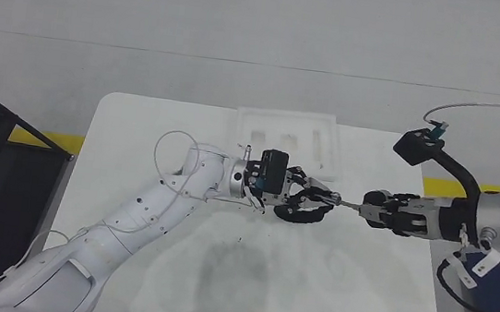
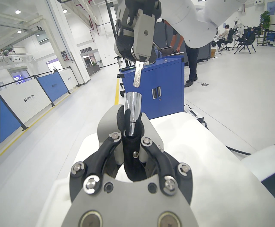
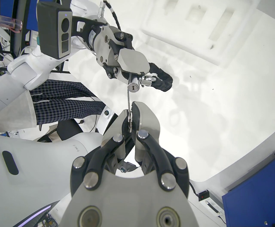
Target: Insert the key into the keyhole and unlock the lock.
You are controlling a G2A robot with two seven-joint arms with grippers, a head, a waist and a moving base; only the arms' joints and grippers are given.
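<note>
- Left end effector point(image 2: 131, 120), what has it got?
- It is closed tight on the lock point(image 2: 133, 107). The chrome barrel sticks out past its tips, held up above the surface point(image 1: 172, 268).
- And the right end effector point(image 3: 130, 114)?
- Clamped on the key point(image 3: 128, 98) by its head, with the blade pointing at the lock.
- Is the key in?
- No. Its tip sits just short of the keyhole face, nearly in line with the barrel, with a small gap between them.

Left gripper point(image 2: 130, 114) clamped on lock point(image 2: 133, 101), right gripper point(image 3: 130, 117) pinching key point(image 2: 137, 76), arms stretched toward each other, fingertips close.
</note>
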